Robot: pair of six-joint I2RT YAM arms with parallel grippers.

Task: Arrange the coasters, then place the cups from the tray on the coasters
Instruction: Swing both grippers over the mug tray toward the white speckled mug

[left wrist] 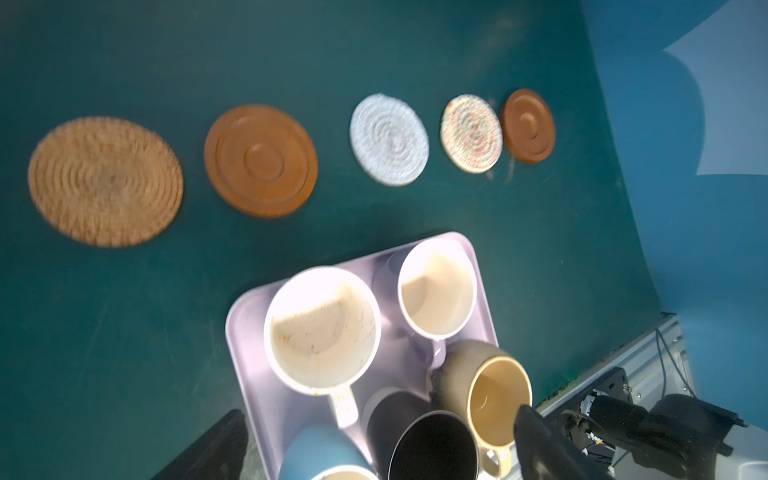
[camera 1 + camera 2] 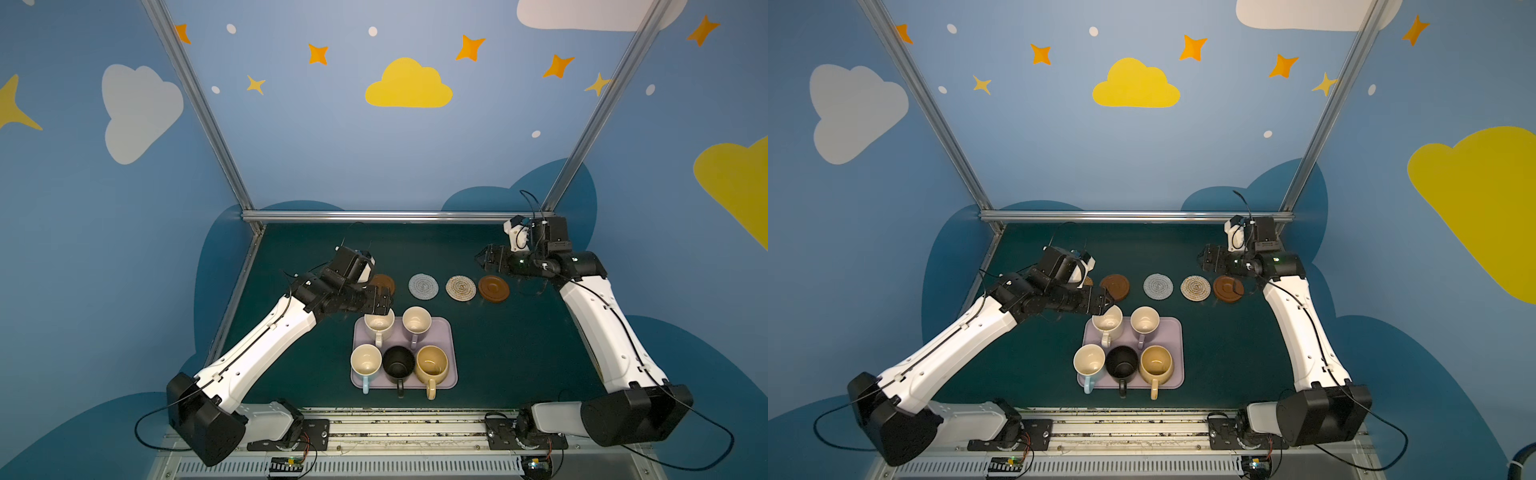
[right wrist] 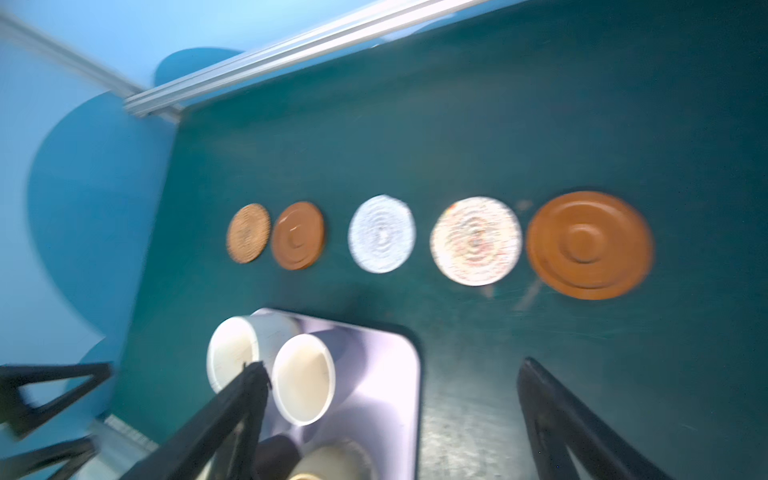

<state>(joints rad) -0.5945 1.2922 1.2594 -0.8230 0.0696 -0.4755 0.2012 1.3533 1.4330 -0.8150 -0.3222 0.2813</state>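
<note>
Five coasters lie in a row on the green table: orange woven (image 1: 106,181), brown wooden (image 1: 261,161), grey-white (image 2: 423,286), beige (image 2: 460,287) and a second brown wooden (image 2: 493,288). Nearer the front, the lilac tray (image 2: 441,330) holds the cups: cream speckled (image 2: 379,323), lavender (image 2: 417,322), light blue (image 2: 365,360), black (image 2: 399,363) and mustard (image 2: 432,363). My left gripper (image 2: 384,303) hangs open and empty above the tray's far left corner, over the cream cup's rim. The right gripper (image 2: 482,258) is open and empty, in the air behind the right-hand coasters.
An aluminium frame rail (image 2: 374,216) runs along the table's back edge, with a post at each back corner. Blue painted walls close in the sides. Both arm bases sit on the metal rail (image 2: 399,432) at the front.
</note>
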